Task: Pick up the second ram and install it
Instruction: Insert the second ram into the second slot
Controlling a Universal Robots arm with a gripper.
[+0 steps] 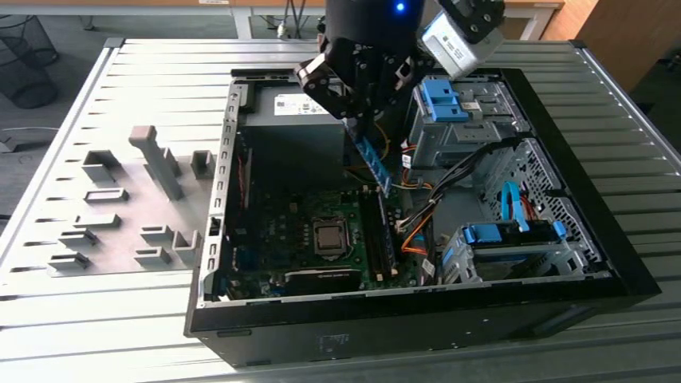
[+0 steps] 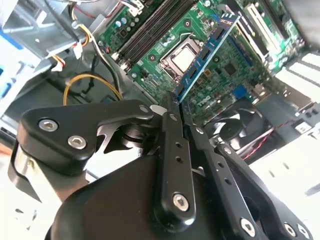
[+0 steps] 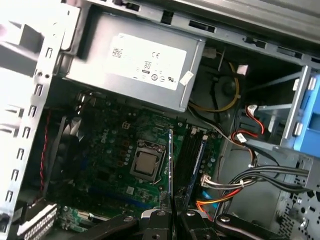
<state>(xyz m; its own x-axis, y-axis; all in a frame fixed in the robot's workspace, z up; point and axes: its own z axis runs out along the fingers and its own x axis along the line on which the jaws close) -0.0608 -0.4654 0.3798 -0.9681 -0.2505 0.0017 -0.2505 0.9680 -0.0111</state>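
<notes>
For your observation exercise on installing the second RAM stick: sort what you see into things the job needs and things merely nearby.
Needed:
- second ram, clamped edge-on
- gripper
- black memory slots
- motherboard

Merely nearby:
- power supply
- grey fixture blocks
- blue drive brackets
- loose cables

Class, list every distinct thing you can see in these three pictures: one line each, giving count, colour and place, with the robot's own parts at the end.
Open black computer case: one, lying on the slatted grey metal table.
Green motherboard: one, inside the case, with a silver processor socket.
Long black memory slots: a row beside the socket; count unclear.
Grey power supply box with white label: one, at the case's far end.
Blue drive brackets: two groups, exterior view's right.
Grey plastic fixture blocks: several, on the table at the exterior view's left.
Narrow blue-green ram stick: one, held above the motherboard.
Black gripper: one, shut on the ram stick.
</notes>
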